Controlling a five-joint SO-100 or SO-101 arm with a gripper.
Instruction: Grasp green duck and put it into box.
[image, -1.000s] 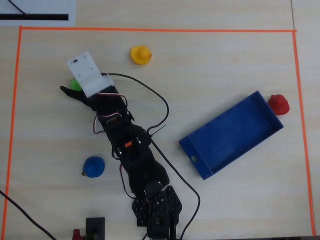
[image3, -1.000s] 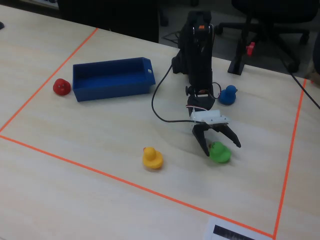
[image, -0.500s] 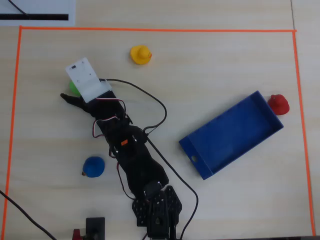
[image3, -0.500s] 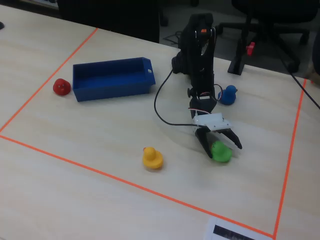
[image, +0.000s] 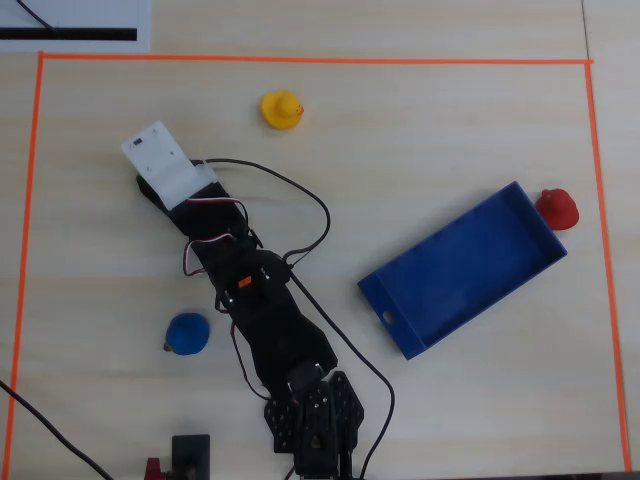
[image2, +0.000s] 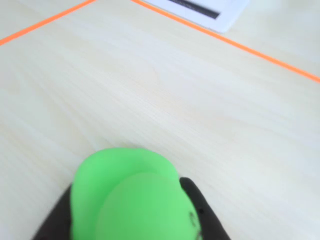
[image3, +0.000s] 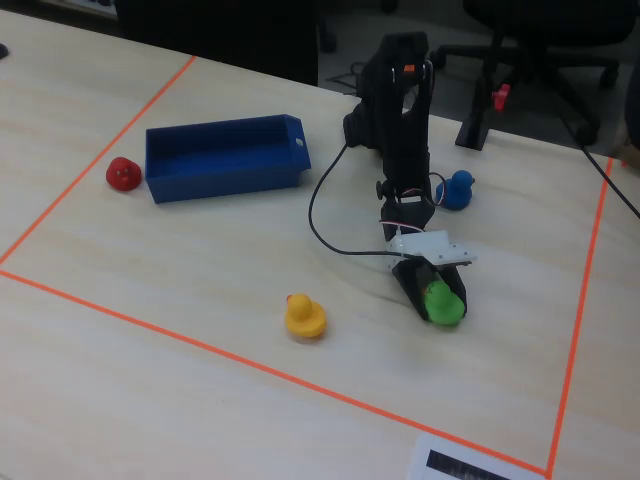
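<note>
The surface (image3: 180, 400) is pale wood grain, edged by orange tape (image3: 300, 380). The box (image3: 220, 160) is dark blue. Beside the box sits a red duck (image3: 123, 173). The other ducks are yellow (image3: 304, 315), blue (image3: 457, 190) and bright green (image3: 441, 302), the green one between black jaws.

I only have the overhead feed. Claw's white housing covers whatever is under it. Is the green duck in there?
Observer: Yes. In the fixed view the green duck sits between the fingers of the claw, which have closed around it.
Operator: Lifted yet?
Observer: Can't tell for sure. The fixed view shows it low, at or just above the table.
Operator: Grip centred?
Observer: The wrist view shows the duck filling the lower frame, with dark fingers showing on both sides of it.
Operator: Path to the box?
Observer: In the fixed view the box lies far left of the claw; the yellow duck sits nearer the camera than that line.
</note>
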